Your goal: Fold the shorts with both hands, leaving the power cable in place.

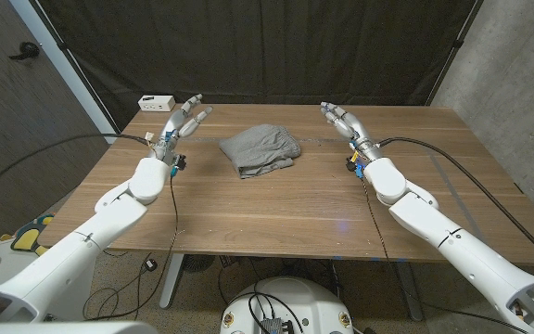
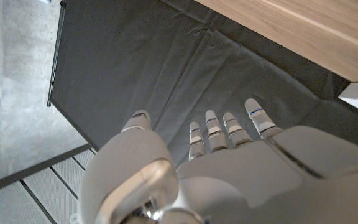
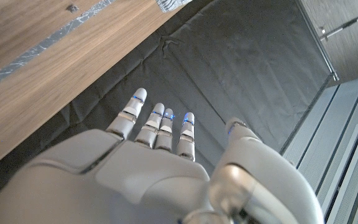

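Head view shows the shorts (image 1: 260, 151) lying in a grey, already bunched heap on the tabletop (image 1: 286, 213), between the two hands and a little nearer the left hand (image 1: 182, 121) than the right hand (image 1: 345, 123). Both hands are released, fingers apart and stretched forward, holding nothing, and each appears raised off the wood well to its own side of the cloth. The wrist views agree: each shows straight, spread fingers against the dark curtain (image 2: 185, 74) with nothing between them. A white power strip (image 1: 156, 101) sits near the far corner, just to the left of the left hand's fingers, and that is the likeliest hazard: a reach or sweep outward by the left hand could nudge it or drag its lead, which the task says must stay put. No cable can be made out on or near the shorts themselves, so whether one lies under the heap cannot be told. Since the cloth is crumpled rather than spread, a grasp from either hand may catch several layers at once and drag the whole bundle instead of turning one edge over, and uneven pulls would leave a lopsided fold.
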Tool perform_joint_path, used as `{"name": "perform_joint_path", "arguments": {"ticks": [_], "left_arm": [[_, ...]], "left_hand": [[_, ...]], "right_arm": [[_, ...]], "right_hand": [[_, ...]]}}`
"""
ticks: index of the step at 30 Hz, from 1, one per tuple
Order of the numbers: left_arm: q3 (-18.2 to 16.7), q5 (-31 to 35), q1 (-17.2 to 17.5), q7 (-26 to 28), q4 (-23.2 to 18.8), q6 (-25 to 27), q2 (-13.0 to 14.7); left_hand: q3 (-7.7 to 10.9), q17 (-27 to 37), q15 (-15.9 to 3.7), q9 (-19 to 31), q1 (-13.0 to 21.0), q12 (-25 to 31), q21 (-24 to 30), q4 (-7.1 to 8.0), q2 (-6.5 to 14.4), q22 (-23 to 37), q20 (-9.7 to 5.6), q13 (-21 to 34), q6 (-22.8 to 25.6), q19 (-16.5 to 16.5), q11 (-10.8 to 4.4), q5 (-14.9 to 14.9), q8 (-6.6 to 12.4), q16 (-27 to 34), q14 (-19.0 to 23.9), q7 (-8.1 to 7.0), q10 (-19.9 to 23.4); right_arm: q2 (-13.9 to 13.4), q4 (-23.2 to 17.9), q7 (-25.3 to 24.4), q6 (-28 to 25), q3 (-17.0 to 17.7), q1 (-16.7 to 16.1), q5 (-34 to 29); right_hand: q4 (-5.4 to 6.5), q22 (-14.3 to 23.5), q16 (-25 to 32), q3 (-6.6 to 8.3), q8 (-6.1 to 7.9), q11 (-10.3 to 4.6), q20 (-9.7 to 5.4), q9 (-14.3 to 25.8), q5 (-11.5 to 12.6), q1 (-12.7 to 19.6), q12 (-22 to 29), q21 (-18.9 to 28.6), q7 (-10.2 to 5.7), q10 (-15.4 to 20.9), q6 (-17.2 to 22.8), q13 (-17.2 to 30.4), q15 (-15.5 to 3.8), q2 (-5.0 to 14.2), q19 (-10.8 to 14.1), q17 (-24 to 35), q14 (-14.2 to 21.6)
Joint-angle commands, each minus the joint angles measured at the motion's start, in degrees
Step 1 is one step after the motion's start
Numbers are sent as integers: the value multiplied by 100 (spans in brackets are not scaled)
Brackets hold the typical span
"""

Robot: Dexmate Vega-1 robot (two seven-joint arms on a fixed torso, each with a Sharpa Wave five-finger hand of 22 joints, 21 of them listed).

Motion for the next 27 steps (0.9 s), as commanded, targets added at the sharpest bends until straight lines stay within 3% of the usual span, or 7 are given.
{"name": "perform_joint_path", "arguments": {"ticks": [1, 5, 8, 12, 16, 23, 27], "left_arm": [[-19, -980, -150, -625, 523, -687, -246], [11, -1242, -204, -864, 696, -873, -330], [27, -1392, -229, -996, 812, -1004, -386], [29, -1616, -240, -1151, 927, -1124, -461], [29, -1818, -213, -1322, 952, -1184, -478], [89, -1801, -94, -1288, 888, -1149, -474], [120, -1795, -53, -1268, 880, -1176, -504]], "left_hand": [[3, -6, -8, 2, -96, -30, -31, 47, 67, 1, -76, -3, -81, -274, -43, 0, 7, -7, -124, 7, -130], [118, -22, -52, -6, -207, -9, -52, 173, 334, -10, -310, -38, -193, -270, -35, 53, 15, 18, -261, 229, -243], [230, -25, -32, -6, -383, -12, -87, 397, 453, -19, -407, -65, -430, -316, -46, 97, -9, 24, -435, 447, -407], [372, -31, -1, -4, -588, -10, -126, 654, 486, -32, -587, -82, -602, -362, 17, 172, 7, 34, -570, 610, -562], [448, -36, -4, -5, -676, 1, -141, 732, 488, -41, -731, -87, -664, -364, 43, 214, 14, 41, -608, 687, -603], [487, -41, -43, -6, -753, -3, -161, 764, 453, -50, -801, -91, -728, -382, 38, 235, 11, 34, -664, 689, -665], [483, -48, -41, -8, -808, -14, -187, 758, 394, -57, -779, -92, -811, -419, 26, 239, -2, 18, -732, 700, -734]], "right_arm": [[223, 224, -144, 717, 325, -332, 762], [353, 274, -330, 950, 425, -480, 853], [378, 225, -335, 1020, 486, -584, 987], [443, 253, -315, 1218, 562, -695, 1157], [515, 245, -371, 1380, 666, -802, 1281], [343, -310, -737, 1274, 691, -1202, 712], [427, -286, -703, 1546, 737, -1307, 796]], "right_hand": [[17, 15, -27, -47, 7, 20, 7, 6, 38, -96, -12, -16, -5, -42, -43, 10, 13, -15, -59, 5, -43], [58, 14, -48, -107, 21, 30, 1, 6, 53, -194, -6, -25, -15, -81, -74, 8, 22, -52, -97, -6, -89], [80, 12, -63, -141, 25, 30, -51, 4, 64, -252, -3, -25, -6, -107, -101, 5, 23, -72, -109, -16, -123], [120, 5, -113, -206, 28, 72, -243, 0, 94, -363, 5, -5, 74, -155, -175, 0, 47, -106, -72, -49, -229], [158, -1, -136, -255, 30, 165, -350, -1, 116, -457, 16, 8, 192, -178, -238, -4, 114, -120, -40, -74, -285], [181, -6, -147, -293, 46, 190, -422, -3, 133, -523, 27, 3, 245, -179, -240, -6, 161, -134, -49, -93, -318], [180, -7, -151, -299, 54, 175, -420, -4, 140, -532, 31, 0, 231, -180, -233, -6, 170, -138, -56, -103, -324]]}}
